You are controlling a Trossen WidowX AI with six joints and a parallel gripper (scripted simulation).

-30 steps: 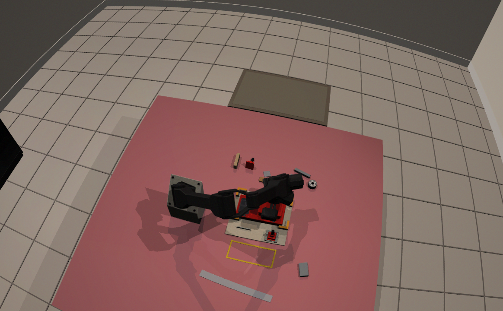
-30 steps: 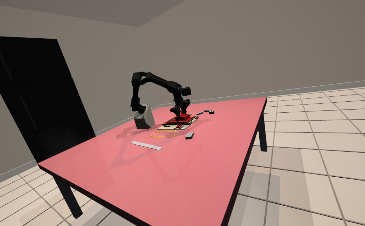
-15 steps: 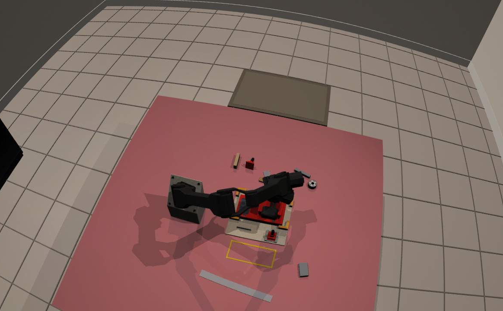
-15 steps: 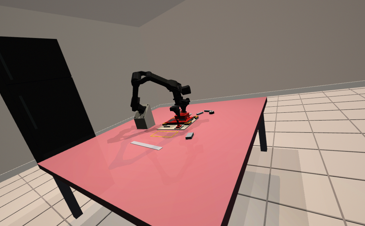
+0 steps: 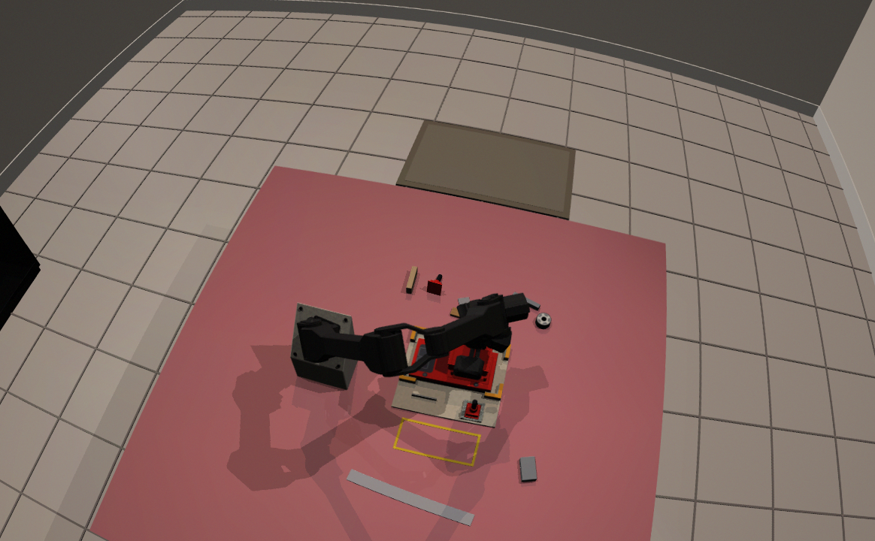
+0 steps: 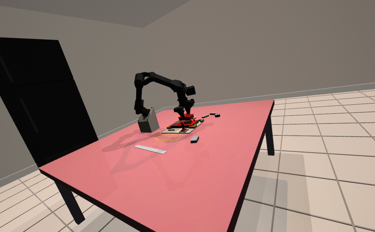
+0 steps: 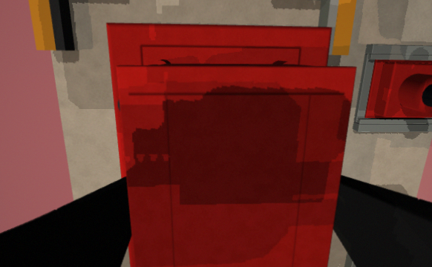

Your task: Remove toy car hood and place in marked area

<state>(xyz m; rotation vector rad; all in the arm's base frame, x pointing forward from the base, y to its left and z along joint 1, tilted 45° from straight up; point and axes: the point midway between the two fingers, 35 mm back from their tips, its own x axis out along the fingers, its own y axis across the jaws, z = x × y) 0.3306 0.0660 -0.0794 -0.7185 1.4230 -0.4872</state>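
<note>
The toy car (image 5: 435, 372) (image 6: 175, 124) (image 7: 220, 35) is red and lies on the pale board. My gripper (image 6: 185, 115) (image 7: 230, 185) is shut on the hood (image 6: 186, 116) (image 7: 238, 148), a red flat-topped part, with one black finger on each side. In the exterior view the hood is raised a little above the car body. In the wrist view it covers much of the car. The marked area (image 5: 440, 426) (image 6: 165, 140) is a yellow outline on the table in front of the board, with nothing inside it. The arm partly hides the hood from above.
A red part with a black peg (image 5: 473, 409) (image 7: 390, 89) stands in a grey holder on the board, between car and outline. A grey block (image 5: 527, 469) (image 6: 194, 139) and a pale strip (image 5: 410, 497) (image 6: 150, 149) lie beyond the outline. A wheel (image 5: 543, 320) lies behind the car.
</note>
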